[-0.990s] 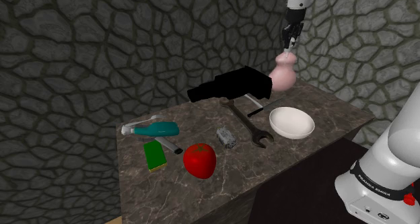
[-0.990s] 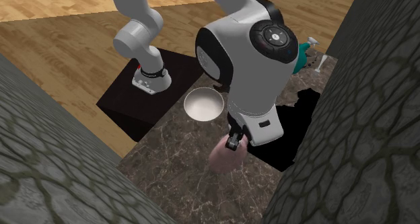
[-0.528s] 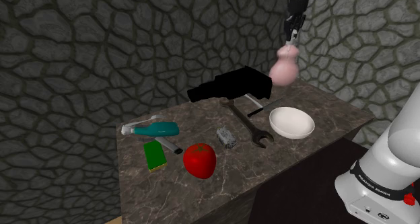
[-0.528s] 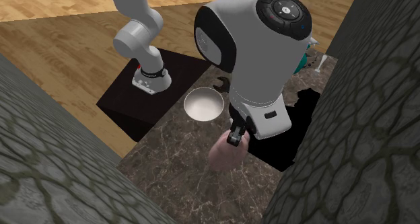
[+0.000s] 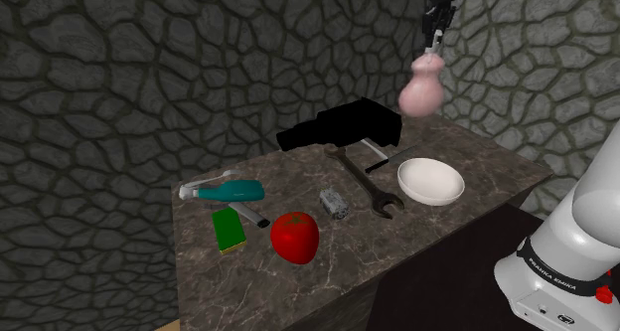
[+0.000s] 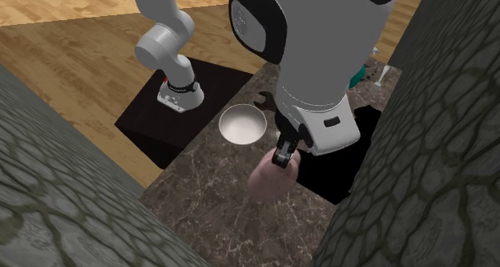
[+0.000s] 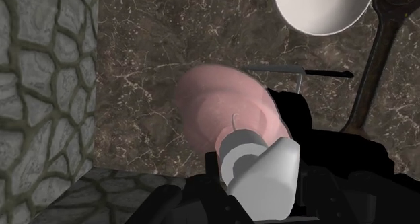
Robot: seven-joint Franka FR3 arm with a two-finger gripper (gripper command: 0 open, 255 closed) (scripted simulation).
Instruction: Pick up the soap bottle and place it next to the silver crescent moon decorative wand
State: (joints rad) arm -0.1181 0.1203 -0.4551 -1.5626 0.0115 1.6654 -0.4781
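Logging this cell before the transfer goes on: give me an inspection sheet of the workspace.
Surface: dark marbled countertop, with a black area by the wall.
Job's things: pink round-bellied soap bottle hanging in the air above the countertop. Wand not certain; a pale curved piece lies beside the teal object.
Clutter: white bowl, dark wrench, small grey block, red round fruit, green block.
End effector: shut on the soap bottle's top.
Cables: nothing seen.
Surroundings: grey stone walls, wooden floor.
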